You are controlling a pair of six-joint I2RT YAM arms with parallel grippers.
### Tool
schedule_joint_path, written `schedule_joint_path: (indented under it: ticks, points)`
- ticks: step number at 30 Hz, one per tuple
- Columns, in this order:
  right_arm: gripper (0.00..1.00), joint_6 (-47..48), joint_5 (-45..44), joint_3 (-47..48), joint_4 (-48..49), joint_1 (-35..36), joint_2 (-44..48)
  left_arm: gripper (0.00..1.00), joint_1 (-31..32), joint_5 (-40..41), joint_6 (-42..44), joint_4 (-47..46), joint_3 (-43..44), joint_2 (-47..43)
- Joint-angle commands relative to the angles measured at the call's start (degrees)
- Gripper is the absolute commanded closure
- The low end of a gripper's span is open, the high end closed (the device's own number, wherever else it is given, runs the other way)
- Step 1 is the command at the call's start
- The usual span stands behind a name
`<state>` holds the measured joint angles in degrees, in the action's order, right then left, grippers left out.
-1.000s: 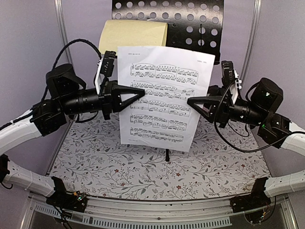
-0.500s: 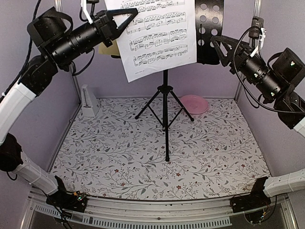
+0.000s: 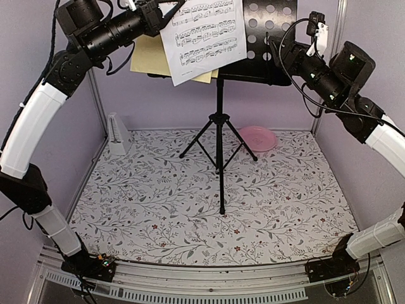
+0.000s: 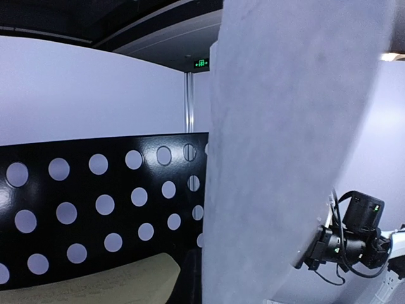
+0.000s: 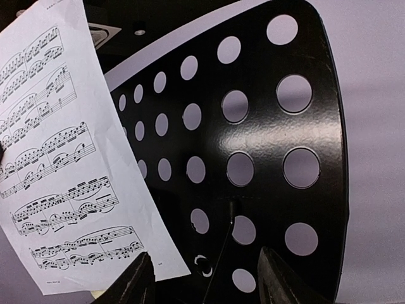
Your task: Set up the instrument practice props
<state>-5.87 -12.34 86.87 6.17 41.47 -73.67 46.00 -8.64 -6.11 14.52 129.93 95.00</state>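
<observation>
A grey-and-white floral cloth [image 3: 190,215] covers the table, with lilac walls [image 3: 152,104] behind it and at both sides. At the top centre of the overhead view, the white page [image 3: 205,38] carries printed staves. Its small lettering is too fine to read, as is a green lit sign [image 4: 201,63] in the left wrist view. The left gripper [image 3: 169,9] is clamped on that page's upper left edge and holds it tilted before the music stand [image 3: 253,66]. The page overlaps the yellowish page [image 3: 149,60] resting on the desk. The right gripper [image 5: 209,278], jaws apart, sits close to the desk's right part. The metronome [image 3: 118,134] stands by the left wall.
</observation>
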Motion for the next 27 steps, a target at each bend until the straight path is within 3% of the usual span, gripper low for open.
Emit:
schedule_joint_path:
  ticks: [1,15,22,27]
  points:
    - [0.44,-2.0,-0.5,3.4,-0.3,-1.3,-2.2,1.00,-1.1,-1.2,-0.4,-1.0,0.5,0.6]
    - [0.63,-4.9,0.0,6.1,-1.4,-1.7,-7.6,1.00,-1.8,-1.3,0.4,-3.3,3.3,3.1]
    - [0.79,-5.2,0.3,5.9,-0.7,-1.7,-7.8,1.00,-2.3,-1.1,0.3,-3.6,4.4,4.2]
    - [0.98,-4.4,2.1,2.9,3.2,-1.8,-6.5,1.00,-2.7,-1.5,0.1,-4.1,4.4,4.6]
